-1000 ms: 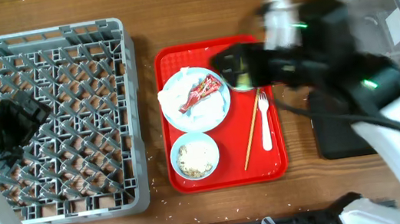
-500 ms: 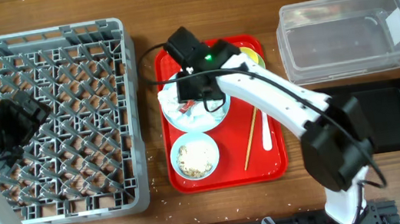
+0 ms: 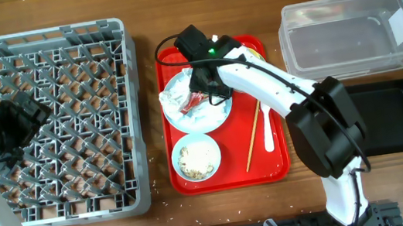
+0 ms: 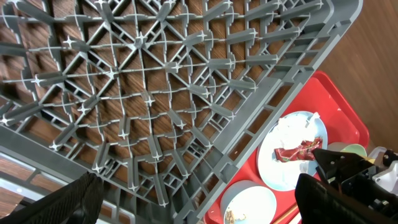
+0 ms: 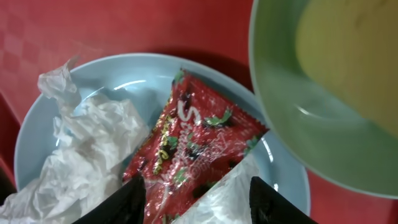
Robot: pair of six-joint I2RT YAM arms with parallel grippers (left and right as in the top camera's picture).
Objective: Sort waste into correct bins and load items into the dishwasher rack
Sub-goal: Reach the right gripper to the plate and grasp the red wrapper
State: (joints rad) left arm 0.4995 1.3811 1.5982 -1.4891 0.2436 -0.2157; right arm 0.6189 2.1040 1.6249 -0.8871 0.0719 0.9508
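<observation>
A pale blue plate (image 3: 217, 115) on the red tray (image 3: 229, 178) holds a crumpled white napkin (image 3: 174, 95) and a red wrapper (image 3: 191, 105). My right gripper (image 3: 202, 89) hangs just above the plate, open, its fingers either side of the wrapper (image 5: 193, 143) beside the napkin (image 5: 87, 155). A green saucer (image 5: 311, 124) with a yellow fruit (image 5: 354, 56) sits right beside the plate (image 5: 37, 130). A bowl (image 3: 197, 159) holds rice crumbs. Chopsticks (image 3: 253, 133) and a white fork (image 3: 267, 128) lie on the tray. My left gripper (image 3: 27, 120) is open over the grey rack (image 3: 36, 41).
A clear tub (image 3: 347, 35) stands at the back right, with a black tray (image 3: 393, 115) in front of it. The left wrist view shows the rack (image 4: 155, 93), the plate (image 4: 292, 171) and the bowl (image 4: 249, 205). Crumbs lie on the table near the rack's front.
My right arm has swung left from near the clear tub to the plate and come down over the wrapper. My left arm has not moved.
</observation>
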